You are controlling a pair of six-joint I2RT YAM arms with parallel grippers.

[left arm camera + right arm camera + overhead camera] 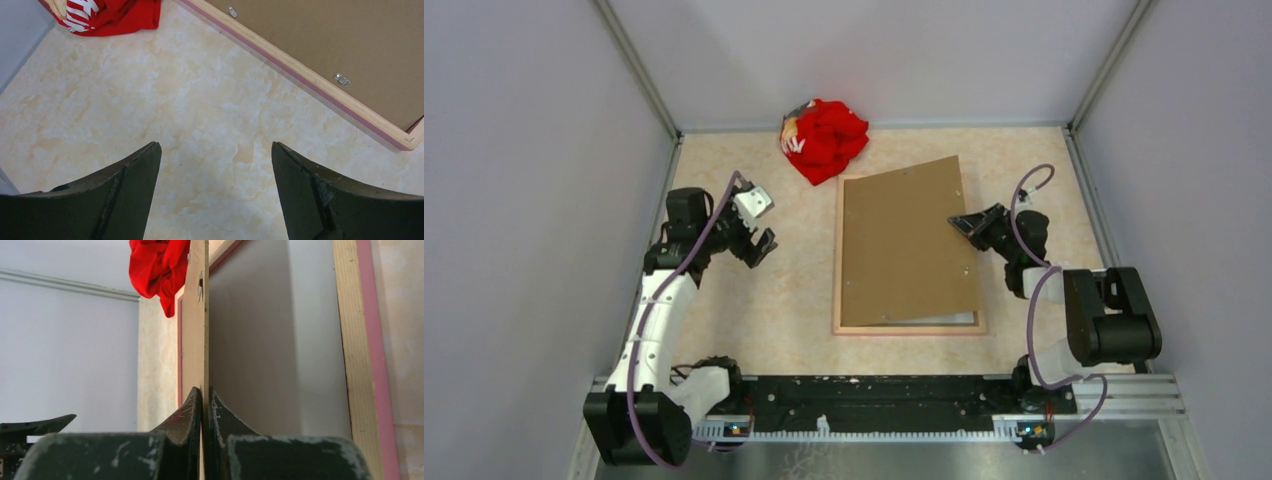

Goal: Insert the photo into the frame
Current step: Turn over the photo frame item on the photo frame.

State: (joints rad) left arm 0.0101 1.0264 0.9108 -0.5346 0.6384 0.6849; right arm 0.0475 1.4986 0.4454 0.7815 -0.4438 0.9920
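Observation:
The frame lies face down mid-table, its light wood back up and a pink edge showing. The brown hardboard backing rests on it askew, its right edge raised. My right gripper is shut on that edge, and the thin board runs between its jaws. A pale sheet shows under the board inside the frame. I cannot tell whether it is the photo, as no printed side shows. My left gripper hovers open over bare table left of the frame, nothing between its jaws.
A red cloth bundle lies at the back of the table by the frame's far left corner. Metal turn clips sit on the brown backing near its edges. Grey walls enclose the table on three sides.

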